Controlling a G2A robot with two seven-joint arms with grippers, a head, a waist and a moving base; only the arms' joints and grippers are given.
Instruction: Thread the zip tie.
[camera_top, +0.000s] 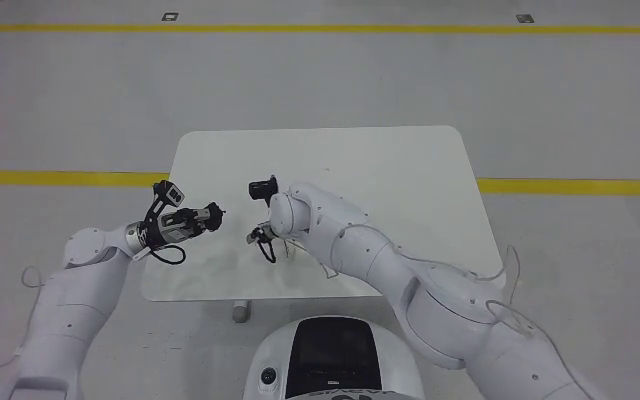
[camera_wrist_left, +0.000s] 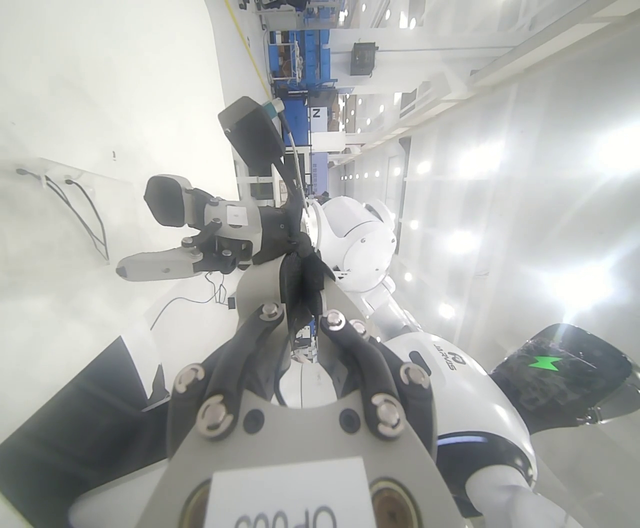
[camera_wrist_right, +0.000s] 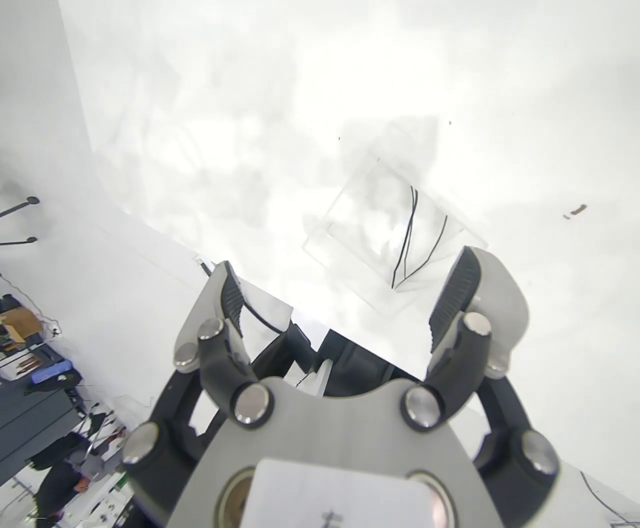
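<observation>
My left gripper (camera_top: 212, 212) (camera_wrist_left: 300, 295) hovers over the left part of the white table (camera_top: 400, 170), its fingers pressed together on a thin black zip tie (camera_wrist_right: 260, 318). A dark cable beyond the table edge curves past one pad of my right gripper (camera_wrist_right: 345, 280). The right gripper (camera_top: 258, 238) (camera_wrist_left: 137, 232) is open and sits a short way from the left one, pointing down at the table, with nothing clamped between its pads. Most of the held tie is hidden by the left fingers.
A clear plastic tray (camera_wrist_right: 360, 220) (camera_wrist_left: 50, 170) lies on the table beyond the grippers, with a few spare black zip ties (camera_wrist_right: 407, 240) (camera_wrist_left: 85, 210) in it. The table's front edge runs close under both arms. Yellow lines cross the floor around the table.
</observation>
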